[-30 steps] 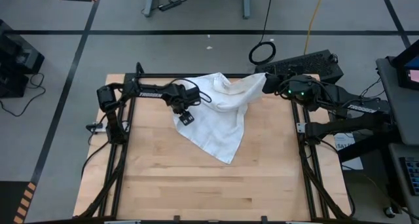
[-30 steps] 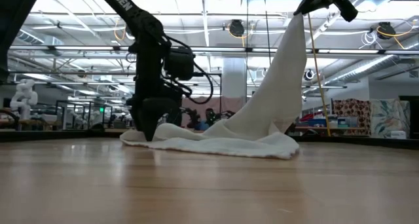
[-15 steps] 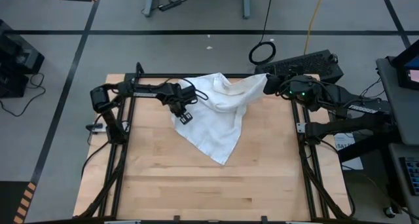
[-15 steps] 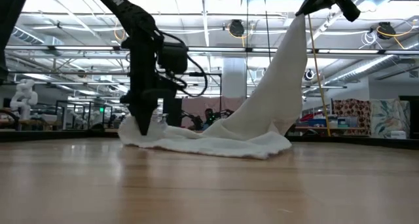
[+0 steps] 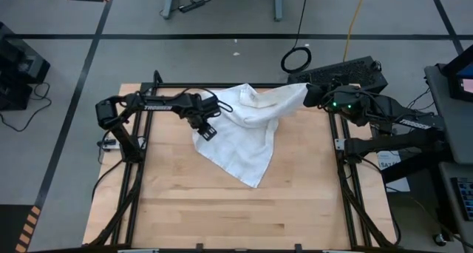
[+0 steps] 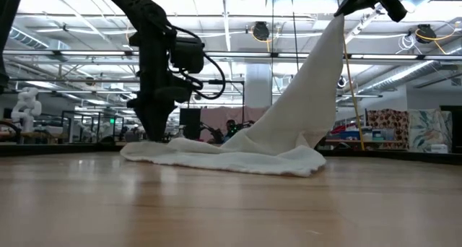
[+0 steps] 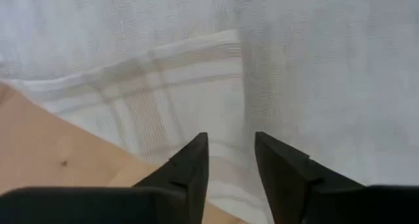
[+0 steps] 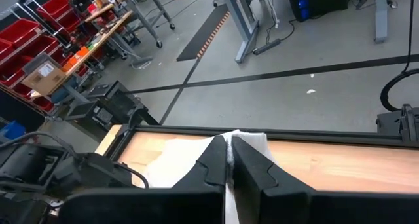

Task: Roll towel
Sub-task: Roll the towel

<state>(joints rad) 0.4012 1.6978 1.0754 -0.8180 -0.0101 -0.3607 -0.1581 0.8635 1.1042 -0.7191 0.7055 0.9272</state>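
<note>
The white towel (image 5: 244, 135) with faint grey check lines lies across the far half of the wooden table (image 5: 244, 216). Its right corner is raised high, and the cloth (image 6: 303, 95) slopes from there down to the part lying flat. My right gripper (image 5: 310, 96) (image 8: 229, 155) is shut on that raised corner at the far right. My left gripper (image 5: 207, 129) (image 6: 153, 135) points straight down over the towel's left end. Its fingers are open, and the hemmed edge (image 7: 163, 93) shows below them. My right gripper pinches the towel's raised corner (image 8: 229, 142) between its two fingers, coming from the table's right and slanting a little downward. The cloth hangs from the hold in a drawn slope, with its lower part on the table. My left gripper stands just over the cloth; whether its fingertips (image 7: 193, 152) touch it I cannot tell.
Black frame rails run along the table's left (image 5: 137, 171) and right (image 5: 347, 186) sides. A black box-like case sits beyond the far right corner. The near half of the table is bare wood.
My left gripper has moved a little toward the table's left edge and risen slightly. The towel's left end has slid leftward along the table with it and now lies flatter and more spread out. The raised right corner stays held high.
</note>
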